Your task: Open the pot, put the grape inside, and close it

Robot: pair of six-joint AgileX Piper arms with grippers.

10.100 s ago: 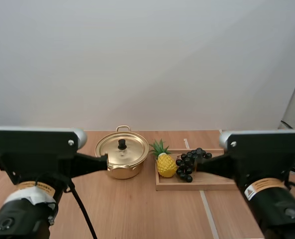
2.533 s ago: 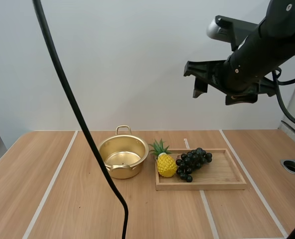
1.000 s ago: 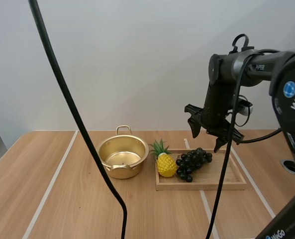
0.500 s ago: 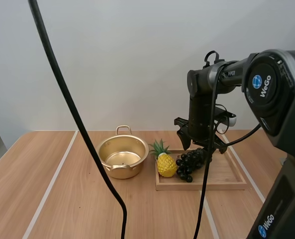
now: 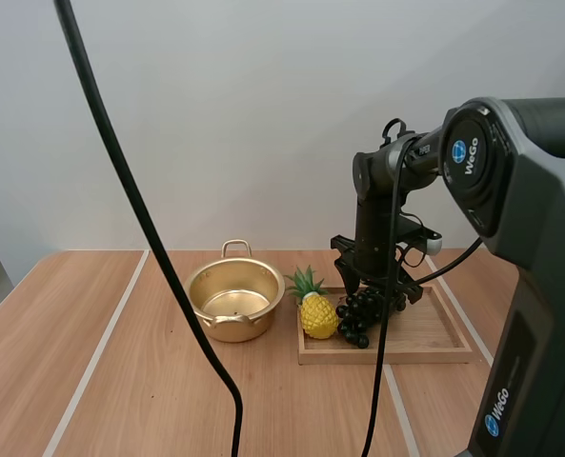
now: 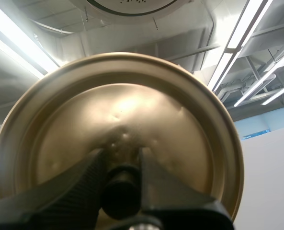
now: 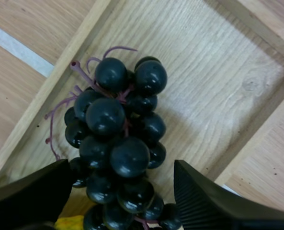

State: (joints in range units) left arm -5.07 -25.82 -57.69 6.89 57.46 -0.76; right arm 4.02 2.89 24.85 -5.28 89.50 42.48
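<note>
The grapes (image 7: 118, 143) lie at the wooden tray's (image 5: 434, 339) left end, beside a pineapple (image 5: 317, 315), with the right gripper (image 5: 375, 290) spread wide around them. The lidless pot (image 5: 234, 303) stands left of the tray. The left gripper (image 6: 121, 189) pinches the lid (image 6: 118, 110) by its knob (image 6: 121, 196).

You're looking at a pot (image 5: 235, 303) that's gleaming gold: polished metal, smooth inside. Lid (image 6: 118, 120) is showing duller brushed metal w/ a few small dents. Its knob (image 6: 121, 191) is looking matt black, prob. plastic. Grapes (image 7: 118, 153) are shining dark, smooth & glossy, on thin purple stems. Tray (image 7: 218, 86) is showing bare matt wood, grain & a knot visible. Table (image 5: 149, 400) is reading as pale wood-grain, low sheen. Pineapple (image 5: 317, 316) is looking like bumpy yellow plastic. Right fingers (image 7: 204, 201) are showing matt black, ribbed faces.
</note>
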